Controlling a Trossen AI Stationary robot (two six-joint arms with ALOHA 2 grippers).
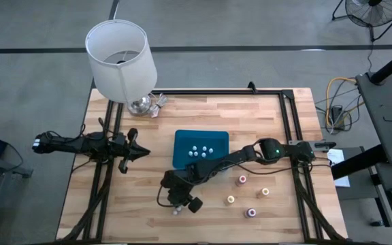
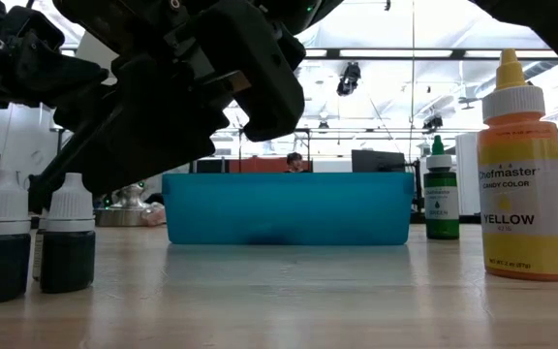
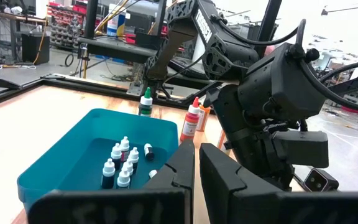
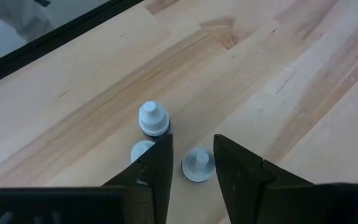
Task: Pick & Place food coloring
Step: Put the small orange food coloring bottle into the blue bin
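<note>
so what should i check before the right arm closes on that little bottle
1. Right gripper open: ok.
2. Gripper lined up: ok, the white-capped bottle shows between its fingers in the right wrist view.
3. Height above the cap: none left, the fingers are already down at bottle level.
4. Room around the target: not ok, a second bottle sits right at one finger, partly hidden by it, and a third bottle stands just beyond.
5. Space in the blue tray: ok, the bottles already inside are bunched together, leaving bare floor.
6. Left gripper out of the way: ok, it is left of the tray, shut and empty.
</note>
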